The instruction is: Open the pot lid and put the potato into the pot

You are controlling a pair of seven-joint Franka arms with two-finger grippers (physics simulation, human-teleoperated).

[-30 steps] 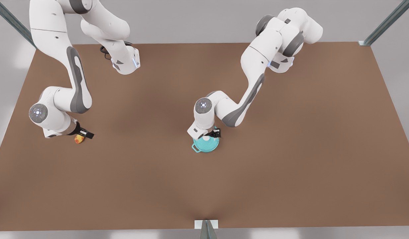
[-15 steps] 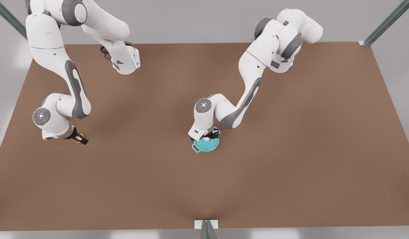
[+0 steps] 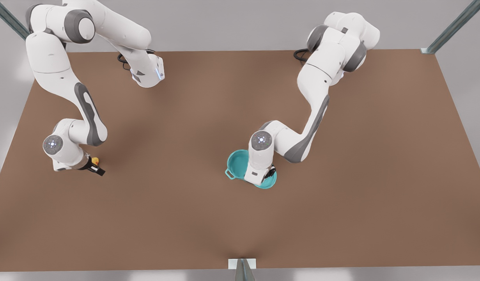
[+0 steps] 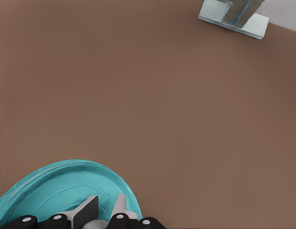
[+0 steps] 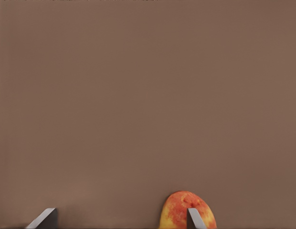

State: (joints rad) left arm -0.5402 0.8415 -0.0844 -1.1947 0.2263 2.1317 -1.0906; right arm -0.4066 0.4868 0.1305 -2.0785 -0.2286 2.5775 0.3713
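The teal pot (image 3: 236, 163) stands open near the table's middle, its inside showing and one loop handle (image 3: 229, 174) toward the front. My left gripper (image 3: 269, 174) is shut on the white knob of the teal pot lid (image 3: 268, 184), which sits off the pot toward the front view's right. In the left wrist view the fingers (image 4: 87, 213) pinch at the centre of the pot lid (image 4: 52, 188). At the front view's left, my right gripper (image 3: 94, 168) is open beside the potato (image 3: 94, 159). In the right wrist view the potato (image 5: 175, 210) lies partly behind one fingertip (image 5: 195, 219).
The brown table (image 3: 341, 175) stretches bare to the front and to the front view's right. A metal bracket (image 3: 242, 264) sits at the front edge, and frame posts (image 3: 450, 29) stand at the far corners.
The left gripper has carried the lid off the pot toward the front view's right, baring the pot's inside. The right gripper shifted slightly by the potato.
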